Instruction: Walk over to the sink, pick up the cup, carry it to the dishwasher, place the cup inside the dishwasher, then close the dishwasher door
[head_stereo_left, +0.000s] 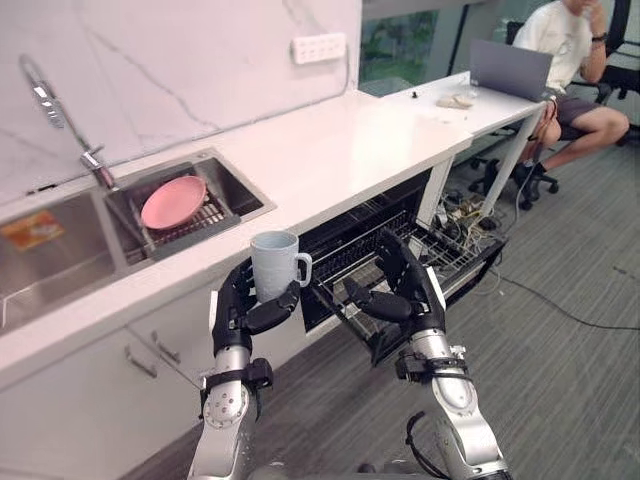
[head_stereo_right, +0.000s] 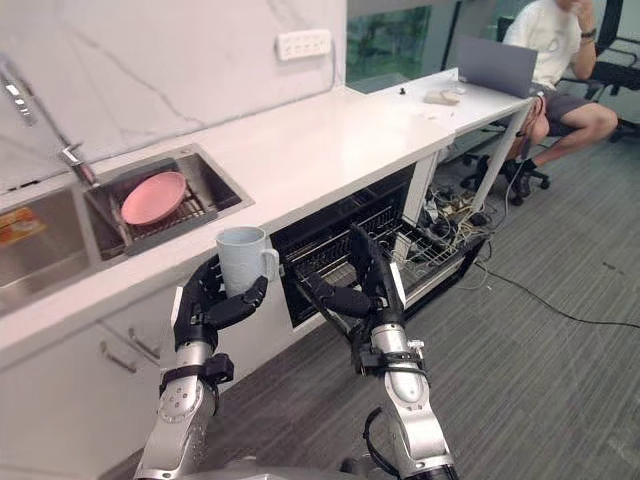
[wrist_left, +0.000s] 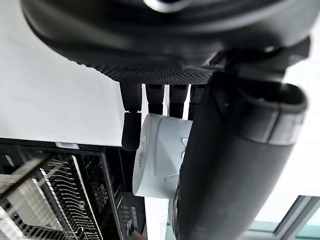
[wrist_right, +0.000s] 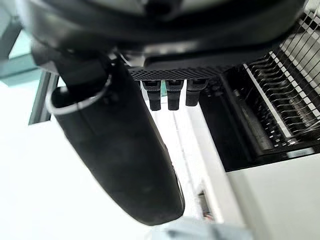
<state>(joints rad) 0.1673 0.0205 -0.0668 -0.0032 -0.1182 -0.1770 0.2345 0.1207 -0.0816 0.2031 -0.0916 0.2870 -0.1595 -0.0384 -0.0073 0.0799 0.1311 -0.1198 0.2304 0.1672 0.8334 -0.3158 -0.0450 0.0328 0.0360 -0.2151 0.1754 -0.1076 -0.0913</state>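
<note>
**Cup** (head_stereo_left: 275, 262): upright, mouth up, long axis vertical, handle pointing to 3 o'clock. It is off the counter (head_stereo_left: 340, 150), carried in front of the cabinet edge.

**Left hand** (head_stereo_left: 245, 310): clamped on the cup from below and behind. The fingers wrap the far wall and the thumb crosses the near wall low down. My left wrist view shows the pale wall pinched between the fingers and the thumb.

**Right hand** (head_stereo_left: 400, 295): empty, fingers loosely apart. It lies at 4 o'clock from the cup, in front of the pulled-out rack (head_stereo_left: 455, 255).

**Dishwasher** (head_stereo_left: 340, 240): open under the counter, with the rack drawn out toward me.

**Governing relation:** the rack lies at 3 o'clock from the cup, level with it or a little lower. My right hand stands between the two. The carrying hand is the farther one from the rack, so I judge the cup must travel sideways to 3 o'clock and then down. The free hand needs to clear the path or stay low.

**Sink** (head_stereo_left: 235, 185): at 10 o'clock from the cup, holding a pink plate (head_stereo_left: 172, 200). Pickup looks complete.

**Risk:** the handle leads the way and may snag the rack wires. The upright axis would need turning if the cup is to sit mouth down.
</note>
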